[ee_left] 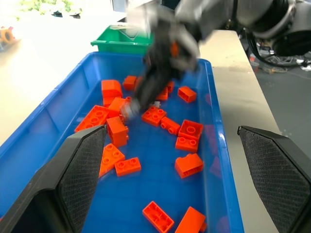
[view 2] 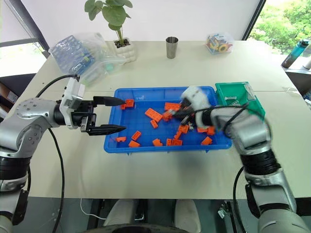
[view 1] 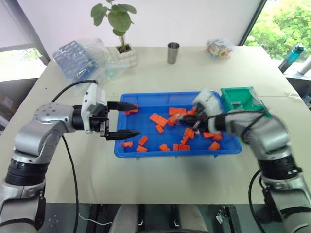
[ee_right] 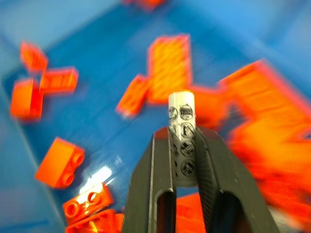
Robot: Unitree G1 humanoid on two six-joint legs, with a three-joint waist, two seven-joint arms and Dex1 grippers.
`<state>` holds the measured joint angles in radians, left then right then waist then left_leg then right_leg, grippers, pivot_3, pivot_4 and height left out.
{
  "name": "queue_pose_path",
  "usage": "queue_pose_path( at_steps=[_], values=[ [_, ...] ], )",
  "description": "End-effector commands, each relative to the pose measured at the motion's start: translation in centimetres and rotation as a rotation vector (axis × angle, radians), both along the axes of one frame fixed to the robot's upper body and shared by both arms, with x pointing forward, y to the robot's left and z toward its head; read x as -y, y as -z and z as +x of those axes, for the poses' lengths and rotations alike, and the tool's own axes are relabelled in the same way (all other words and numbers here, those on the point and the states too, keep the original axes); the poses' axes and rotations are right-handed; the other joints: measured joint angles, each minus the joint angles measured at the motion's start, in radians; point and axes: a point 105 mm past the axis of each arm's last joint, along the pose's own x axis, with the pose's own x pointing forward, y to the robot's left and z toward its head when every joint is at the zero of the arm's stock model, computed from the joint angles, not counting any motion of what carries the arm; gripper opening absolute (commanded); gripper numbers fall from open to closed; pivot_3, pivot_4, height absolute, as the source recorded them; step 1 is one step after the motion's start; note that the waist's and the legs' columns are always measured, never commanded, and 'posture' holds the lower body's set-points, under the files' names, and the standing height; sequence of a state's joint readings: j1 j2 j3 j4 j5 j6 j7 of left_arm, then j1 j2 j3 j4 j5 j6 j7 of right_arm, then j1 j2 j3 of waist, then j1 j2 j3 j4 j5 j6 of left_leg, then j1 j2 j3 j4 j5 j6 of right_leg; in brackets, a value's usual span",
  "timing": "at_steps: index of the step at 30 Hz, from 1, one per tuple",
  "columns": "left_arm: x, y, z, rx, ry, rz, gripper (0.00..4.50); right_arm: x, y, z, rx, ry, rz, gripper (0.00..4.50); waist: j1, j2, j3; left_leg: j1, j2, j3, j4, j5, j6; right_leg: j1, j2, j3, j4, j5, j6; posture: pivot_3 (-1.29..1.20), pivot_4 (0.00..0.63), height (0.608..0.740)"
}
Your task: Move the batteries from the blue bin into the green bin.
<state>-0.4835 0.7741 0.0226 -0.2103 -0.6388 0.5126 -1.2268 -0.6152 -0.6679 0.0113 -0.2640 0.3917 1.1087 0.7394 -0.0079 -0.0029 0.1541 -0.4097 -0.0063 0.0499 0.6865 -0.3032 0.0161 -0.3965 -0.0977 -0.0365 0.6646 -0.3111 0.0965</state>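
The blue bin (view 1: 194,152) sits mid-table, strewn with orange bricks (view 1: 158,119). My right gripper (ee_right: 182,141) hangs over the bin's right half, shut on a battery (ee_right: 181,131), a silvery-grey cylinder with dark round markings standing up between the fingers. In the left wrist view the same gripper (ee_left: 146,92) reaches into the bin with the pale battery (ee_left: 127,110) at its tip. The green bin (view 1: 241,99) stands against the blue bin's far right corner, just beyond my right wrist. My left gripper (view 1: 138,119) is open at the bin's left edge, pointing across it with nothing between its fingers.
At the back of the table are a potted plant (view 1: 119,29), a metal cup (view 1: 173,52), a clear bag with a blue grid rack (view 1: 80,58) and a clear tub of colourful pieces (view 1: 218,48). Bare tabletop lies in front of the blue bin.
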Motion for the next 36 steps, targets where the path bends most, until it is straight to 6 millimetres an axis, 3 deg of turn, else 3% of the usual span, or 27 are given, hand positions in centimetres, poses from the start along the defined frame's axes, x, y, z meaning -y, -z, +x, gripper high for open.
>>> queue_pose_path(
  at_steps=[1,5,8,11,15,16,19,21,23,25,31,36],
  values=[
    [0.1,-0.4,0.0,0.038,0.004,-0.004,4.50,5.3,-4.7,0.4,0.131,0.184,0.024,0.06,0.002,0.000,0.000,0.000,0.000,0.000,0.000,0.000,0.000,0.000,0.000,0.000,0.000,0.000,0.000,0.00,0.150,0.716],
    [0.5,-0.2,0.0,0.034,0.015,-0.008,4.50,11.5,-5.2,0.4,0.151,0.391,-0.046,0.06,-0.002,0.000,0.000,0.000,0.000,0.000,0.000,0.000,0.001,0.000,0.000,0.000,-0.001,0.000,0.000,0.00,0.150,0.716],
    [0.7,-0.3,0.2,0.036,0.024,-0.010,4.50,13.5,-4.6,0.4,0.145,0.466,-0.082,0.06,-0.006,0.000,0.000,0.000,0.000,0.000,0.000,0.000,0.001,0.000,0.000,0.000,-0.001,0.000,0.000,0.00,0.150,0.716],
    [1.0,-0.5,0.5,0.045,0.035,-0.014,4.50,14.0,-3.5,0.5,0.130,0.490,-0.108,1.49,-0.008,0.000,0.000,0.000,0.001,0.002,0.000,0.000,0.000,0.000,0.001,0.001,0.000,0.000,0.000,0.00,0.150,0.716],
    [1.2,-0.7,0.7,0.051,0.041,-0.016,4.50,14.6,-3.7,0.8,0.172,0.505,-0.173,3.48,-0.006,0.000,0.000,0.001,0.001,0.002,0.000,0.000,0.000,0.000,0.001,0.001,-0.001,0.000,0.000,0.00,0.150,0.716],
    [1.2,-0.8,0.7,0.052,0.042,-0.016,4.50,14.2,-4.1,0.9,0.186,0.485,-0.158,3.85,-0.005,0.000,0.000,0.001,0.001,0.002,0.000,0.000,0.000,0.000,0.001,0.001,0.000,0.000,0.000,0.00,0.150,0.716],
    [1.2,-0.8,0.6,0.053,0.044,-0.013,4.50,12.4,-5.5,0.8,0.224,0.407,-0.116,3.85,-0.004,0.000,0.000,0.000,0.001,0.002,0.000,0.000,0.000,0.000,0.001,0.001,-0.001,0.000,0.000,0.00,0.150,0.716],
    [1.1,-0.8,0.5,0.053,0.044,-0.010,4.50,10.0,-5.4,0.4,0.206,0.308,-0.089,3.85,-0.004,0.000,0.000,0.000,0.001,0.002,0.000,0.000,0.000,0.000,0.001,0.001,-0.001,0.000,0.000,0.00,0.150,0.716],
    [1.0,-0.9,0.5,0.053,0.043,-0.007,4.50,6.9,-4.3,-0.7,0.152,0.151,-0.078,3.85,-0.004,0.000,0.000,0.000,0.001,0.002,0.000,0.000,0.000,0.000,0.001,0.001,-0.001,0.000,0.000,0.00,0.150,0.716],
    [1.0,-0.9,0.5,0.053,0.042,-0.006,4.50,5.3,-3.1,-1.5,0.111,0.056,-0.099,3.85,-0.004,0.000,0.000,0.000,0.001,0.001,0.000,0.000,0.000,0.000,0.001,0.001,-0.001,0.000,0.000,0.00,0.150,0.716],
    [1.2,-1.2,0.6,0.060,0.043,-0.003,4.50,4.1,1.4,-0.7,0.006,0.027,-0.195,3.85,-0.002,-0.001,0.000,0.000,0.001,0.001,0.000,0.000,0.000,0.000,0.000,0.001,-0.001,0.000,0.000,0.00,0.150,0.716],
    [0.9,-1.1,0.5,0.063,0.033,-0.002,4.50,2.6,3.3,-0.7,-0.048,0.005,-0.164,3.85,-0.004,-0.001,0.000,0.000,0.001,0.001,0.000,0.000,0.000,0.000,0.001,0.001,0.000,0.000,0.000,0.00,0.150,0.716]
  ],
)
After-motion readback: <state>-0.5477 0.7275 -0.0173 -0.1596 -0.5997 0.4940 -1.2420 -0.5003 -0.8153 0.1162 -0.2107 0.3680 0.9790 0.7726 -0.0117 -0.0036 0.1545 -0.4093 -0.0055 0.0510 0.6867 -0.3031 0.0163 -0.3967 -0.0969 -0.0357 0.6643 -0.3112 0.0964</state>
